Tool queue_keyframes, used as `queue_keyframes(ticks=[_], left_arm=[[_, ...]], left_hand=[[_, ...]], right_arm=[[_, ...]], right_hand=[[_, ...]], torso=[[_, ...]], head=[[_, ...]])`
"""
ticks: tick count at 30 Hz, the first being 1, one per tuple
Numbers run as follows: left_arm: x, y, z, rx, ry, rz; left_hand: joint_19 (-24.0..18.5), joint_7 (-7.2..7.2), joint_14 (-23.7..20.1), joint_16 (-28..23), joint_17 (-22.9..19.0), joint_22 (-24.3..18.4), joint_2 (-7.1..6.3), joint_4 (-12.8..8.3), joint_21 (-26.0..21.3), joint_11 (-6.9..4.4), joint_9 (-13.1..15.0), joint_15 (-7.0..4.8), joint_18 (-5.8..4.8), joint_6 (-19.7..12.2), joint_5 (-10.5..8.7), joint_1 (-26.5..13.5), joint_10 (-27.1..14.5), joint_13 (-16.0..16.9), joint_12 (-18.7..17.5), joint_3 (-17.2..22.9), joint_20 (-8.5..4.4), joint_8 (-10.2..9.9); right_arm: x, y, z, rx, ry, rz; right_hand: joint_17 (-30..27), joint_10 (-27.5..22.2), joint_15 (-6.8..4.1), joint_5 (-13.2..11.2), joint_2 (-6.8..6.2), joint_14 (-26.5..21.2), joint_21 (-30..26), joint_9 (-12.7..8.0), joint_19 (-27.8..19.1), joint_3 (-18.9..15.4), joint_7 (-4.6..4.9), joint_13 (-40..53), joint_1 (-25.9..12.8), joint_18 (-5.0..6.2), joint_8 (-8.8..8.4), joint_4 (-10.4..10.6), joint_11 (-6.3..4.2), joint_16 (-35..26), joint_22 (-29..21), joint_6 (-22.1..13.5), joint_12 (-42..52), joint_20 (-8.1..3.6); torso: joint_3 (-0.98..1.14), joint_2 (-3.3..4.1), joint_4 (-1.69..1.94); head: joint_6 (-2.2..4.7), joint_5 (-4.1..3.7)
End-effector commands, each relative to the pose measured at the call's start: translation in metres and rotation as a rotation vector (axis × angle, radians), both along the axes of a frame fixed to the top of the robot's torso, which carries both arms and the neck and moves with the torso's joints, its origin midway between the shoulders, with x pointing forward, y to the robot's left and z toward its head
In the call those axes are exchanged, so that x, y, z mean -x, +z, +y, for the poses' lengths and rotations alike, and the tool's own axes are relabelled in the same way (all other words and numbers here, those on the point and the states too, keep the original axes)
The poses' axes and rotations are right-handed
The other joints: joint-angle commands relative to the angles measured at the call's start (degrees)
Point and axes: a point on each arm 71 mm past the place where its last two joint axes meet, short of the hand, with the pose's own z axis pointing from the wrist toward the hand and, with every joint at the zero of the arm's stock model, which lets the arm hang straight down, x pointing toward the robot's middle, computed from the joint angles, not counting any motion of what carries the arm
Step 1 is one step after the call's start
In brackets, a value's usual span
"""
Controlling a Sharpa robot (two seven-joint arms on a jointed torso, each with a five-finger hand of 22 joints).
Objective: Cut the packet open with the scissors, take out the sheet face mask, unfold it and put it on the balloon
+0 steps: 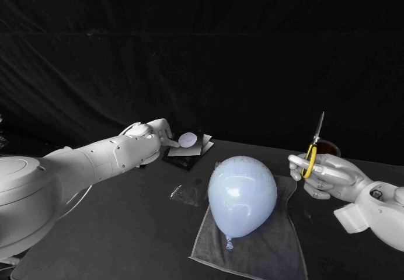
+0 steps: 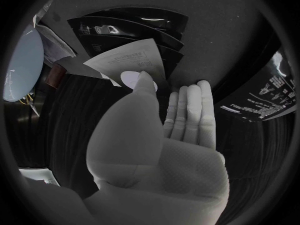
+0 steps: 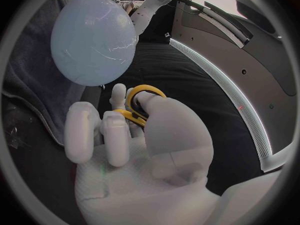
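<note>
The right robot hand (image 1: 324, 174) is clamped on the scissors (image 1: 312, 154). Its fingers are round the yellow handles and the blades point up. It is near the balloon (image 1: 242, 195) but not touching it. The pale blue balloon lies on a grey towel (image 1: 261, 251) on the black tabletop (image 1: 126, 233).

At the far side, the left robot hand (image 1: 162, 132) is at a pale packet (image 1: 188, 142) with a white circle on it. This packet leans on a pile of dark packets (image 1: 179, 160). The thumb is in front of it. I cannot tell if the hand holds it, or if it is cut open.
</note>
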Motion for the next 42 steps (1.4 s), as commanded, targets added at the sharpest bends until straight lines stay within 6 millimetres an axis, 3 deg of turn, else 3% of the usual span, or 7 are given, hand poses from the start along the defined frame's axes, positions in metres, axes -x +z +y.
queue_keyframes(ticks=[1,9,14,18,24,35,42], left_arm=[[0.002,-0.004,0.004,0.025,0.009,0.064],[-0.002,0.007,0.004,0.037,0.006,0.041],[-0.002,0.007,0.005,0.034,0.03,0.068],[0.001,0.004,0.006,0.016,0.058,0.133],[0.003,0.002,0.004,-0.014,0.083,0.181],[0.003,0.0,-0.004,-0.059,0.091,0.222],[0.001,-0.003,-0.016,-0.074,0.077,0.238]], left_hand=[[-1.5,2.55,-1.7,-1.1,-0.6,1.3,-0.62,0.1,-1.2,0.48,0.2,0.47,-0.49,-1.0,0.05,-0.9,-1.4,0.4,0.8,0.1,0.43,0.8],[-5.9,3.97,-8.1,-7.2,-4.4,-1.7,-2.34,0.2,-6.3,1.97,0.5,2.33,-0.37,-4.8,0.15,-2.2,-5.6,1.2,3.3,-0.3,3.08,2.2],[-5.4,4.85,-7.6,-7.5,-5.3,-2.6,-3.83,0.3,-7.2,2.67,0.4,2.85,0.17,-6.4,0.25,-8.5,-6.7,1.4,4.8,-1.1,3.63,3.5],[1.0,4.32,-0.2,-2.1,-3.8,-1.2,-5.2,0.3,-3.4,1.82,0.5,1.43,0.39,-5.6,0.26,-16.2,-5.3,1.6,6.8,-2.4,1.51,5.3],[8.1,3.38,6.9,6.1,-0.5,2.4,-5.9,0.4,3.8,0.65,0.4,-0.26,0.17,-5.0,0.34,-18.7,-4.4,1.8,8.0,-2.9,-1.03,6.5],[9.0,1.66,20.2,14.3,16.9,8.0,-4.26,0.3,13.1,-1.15,1.6,-2.03,0.1,-2.6,0.21,-20.6,-1.4,5.4,15.1,-1.6,-2.87,11.4],[8.1,1.27,21.4,15.0,18.8,9.4,-3.97,0.3,15.1,-1.49,2.0,-2.32,0.12,-2.4,0.19,-20.9,-1.4,6.5,17.0,-1.4,-3.09,13.1]], right_arm=[[0.0,0.001,0.0,0.001,0.012,-0.01],[-0.001,0.001,0.0,0.002,0.009,-0.01],[-0.001,0.001,0.0,0.004,0.006,-0.009],[-0.001,0.001,-0.001,0.005,0.003,-0.009],[-0.001,0.001,-0.001,0.006,0.002,-0.01],[-0.001,0.001,-0.001,0.007,0.004,-0.01],[-0.001,0.001,0.0,0.007,0.006,-0.011]], right_hand=[[14.1,24.0,-0.4,-0.2,0.3,5.7,-0.3,0.0,-0.3,0.2,-0.17,15.1,0.8,-0.1,0.12,-0.2,-9.0,0.2,5.6,0.2,68.5,-0.1],[14.1,24.0,-0.4,-0.2,0.3,5.7,-0.3,0.0,-0.3,0.2,-0.17,15.1,0.8,-0.1,0.12,-0.2,-9.0,0.2,5.6,0.2,68.5,-0.1],[14.1,24.0,-0.4,-0.2,0.3,5.7,-0.3,0.0,-0.3,0.2,-0.17,15.1,0.8,-0.1,0.12,-0.2,-9.0,0.2,5.6,0.2,68.5,-0.1],[14.1,24.0,-0.4,-0.2,0.3,5.7,-0.3,0.0,-0.3,0.2,-0.17,15.1,0.8,-0.1,0.12,-0.2,-9.0,0.2,5.6,0.2,68.5,-0.1],[14.0,24.0,-0.42,-0.2,0.26,5.7,-0.5,0.0,-0.4,0.2,-0.17,15.1,0.8,-0.05,0.02,-0.3,-9.01,0.2,5.5,0.4,68.5,-0.12],[14.0,24.0,-0.42,-0.2,0.26,5.7,-0.5,0.0,-0.4,0.2,-0.17,15.1,0.8,-0.05,0.02,-0.3,-9.01,0.2,5.5,0.4,68.5,-0.12],[13.7,24.0,-0.43,-0.2,0.23,5.6,-0.7,0.0,-0.6,0.2,-0.19,15.1,0.8,-0.01,-0.03,-0.3,-9.02,0.1,5.4,0.4,68.5,-0.13]], torso=[[0.0,0.03,-0.05],[0.06,0.08,-0.11],[0.1,0.0,-0.05],[0.12,0.0,-0.02],[0.12,0.0,-0.02],[0.02,0.1,-0.04],[0.01,0.06,-0.11]], head=[[0.11,0.02],[0.39,0.14],[0.33,0.15],[0.21,0.15],[0.07,0.39],[-0.08,0.64],[-0.31,0.67]])
